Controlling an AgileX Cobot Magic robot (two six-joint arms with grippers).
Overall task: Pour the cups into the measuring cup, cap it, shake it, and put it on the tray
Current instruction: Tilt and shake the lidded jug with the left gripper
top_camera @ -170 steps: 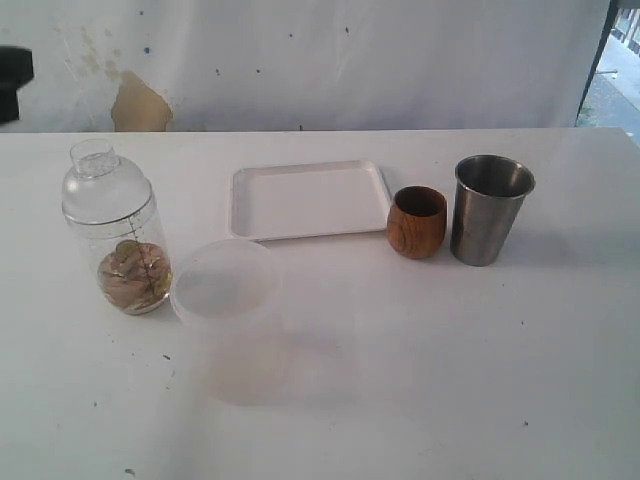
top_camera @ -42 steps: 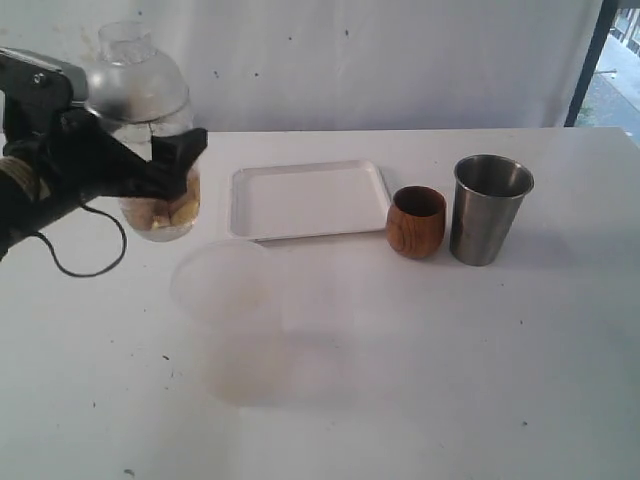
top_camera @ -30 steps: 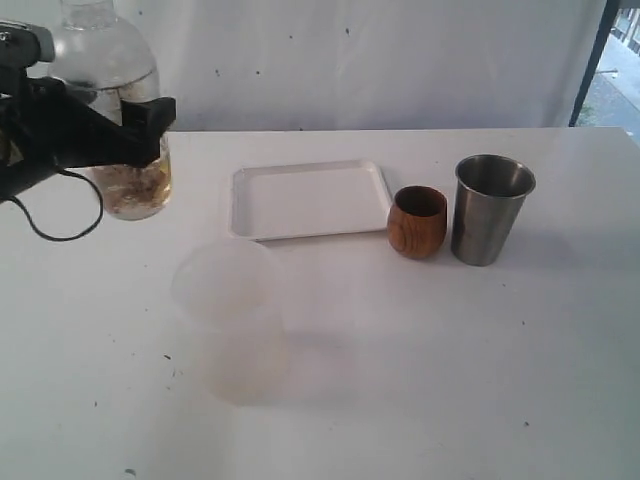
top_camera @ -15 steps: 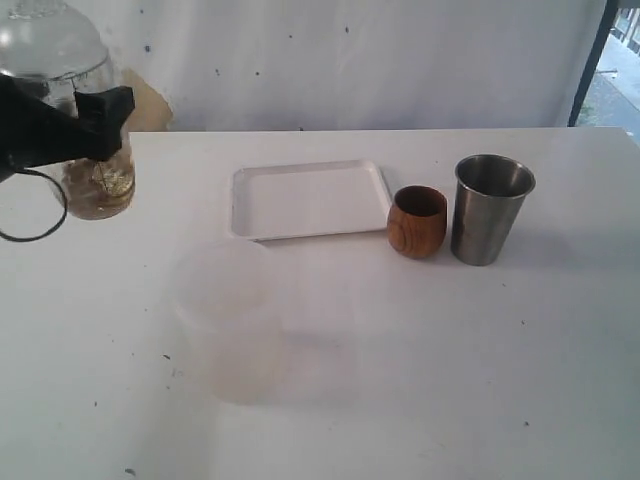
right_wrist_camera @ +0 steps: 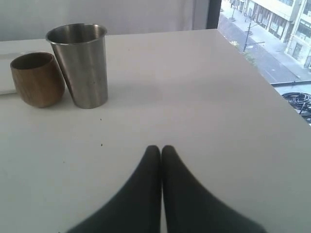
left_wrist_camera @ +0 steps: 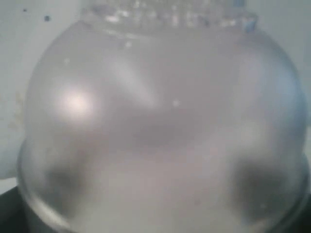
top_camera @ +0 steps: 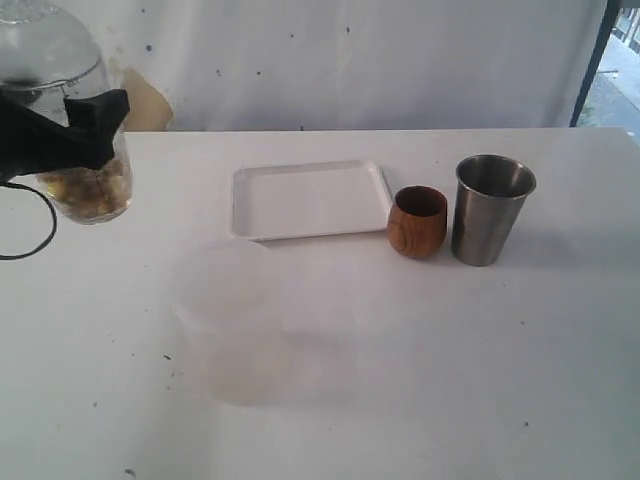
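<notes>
The left fingers [top_camera: 98,112] are clamped round the capped measuring cup [top_camera: 88,190], holding it up off the tabletop [top_camera: 450,350] at the far left, well clear of the tray [top_camera: 305,200], while the right fingers [right_wrist_camera: 148,170] sit pressed together, empty, near the steel tumbler [right_wrist_camera: 80,68] and wooden cup [right_wrist_camera: 36,80].

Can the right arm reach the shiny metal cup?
Probably yes: only bare table lies between the right gripper and the metal cup. Its jaws are shut, and the wooden cup stands close beside.
</notes>
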